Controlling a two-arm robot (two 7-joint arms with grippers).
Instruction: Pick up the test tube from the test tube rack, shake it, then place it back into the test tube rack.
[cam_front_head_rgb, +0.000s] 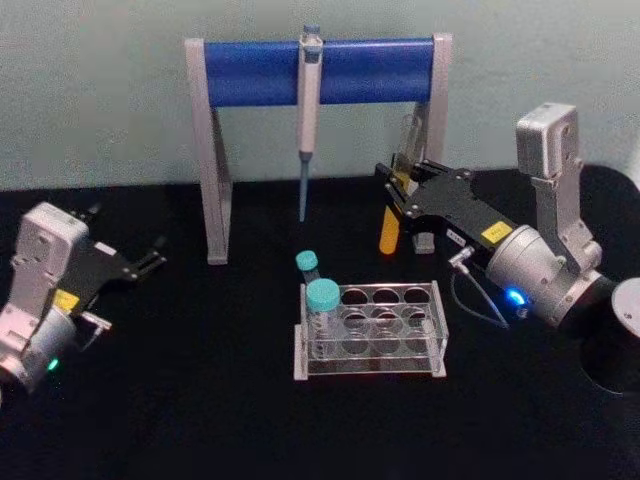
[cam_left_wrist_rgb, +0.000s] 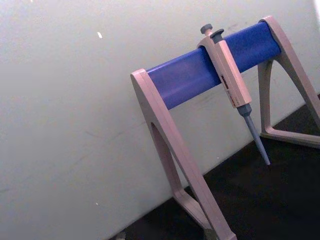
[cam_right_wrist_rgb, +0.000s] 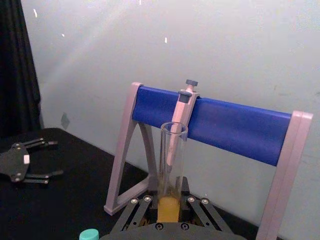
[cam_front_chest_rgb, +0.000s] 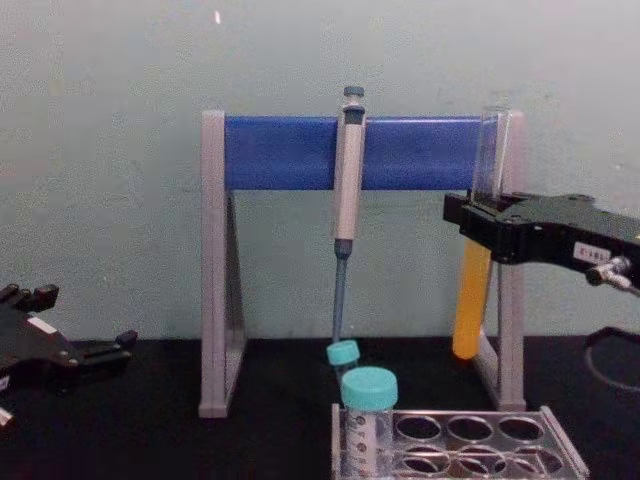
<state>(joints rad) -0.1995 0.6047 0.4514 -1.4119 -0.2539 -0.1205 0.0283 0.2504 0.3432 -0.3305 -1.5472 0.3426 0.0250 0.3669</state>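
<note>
The test tube (cam_front_head_rgb: 388, 233), clear glass with orange-yellow liquid in its lower half, hangs upright in the air behind the right end of the test tube rack (cam_front_head_rgb: 437, 312). My right gripper (cam_front_head_rgb: 397, 190) is shut on its middle. From the chest view, the test tube (cam_front_chest_rgb: 469, 300) has its bottom well above the table and the rack (cam_front_chest_rgb: 562, 452), in front of the stand's right leg, and the right gripper (cam_front_chest_rgb: 472, 215) grips it from the right. The right wrist view looks up the test tube (cam_right_wrist_rgb: 172, 165) from the fingers (cam_right_wrist_rgb: 144, 207). My left gripper (cam_front_head_rgb: 128, 236) rests open at the far left.
A grey-and-blue pipette stand (cam_front_head_rgb: 320, 70) spans the back, with a grey pipette (cam_front_head_rgb: 308, 120) hanging at its middle. Two teal-capped vials (cam_front_head_rgb: 322, 300) stand in the rack's left column. A grey round object (cam_front_head_rgb: 628, 305) sits at the right edge.
</note>
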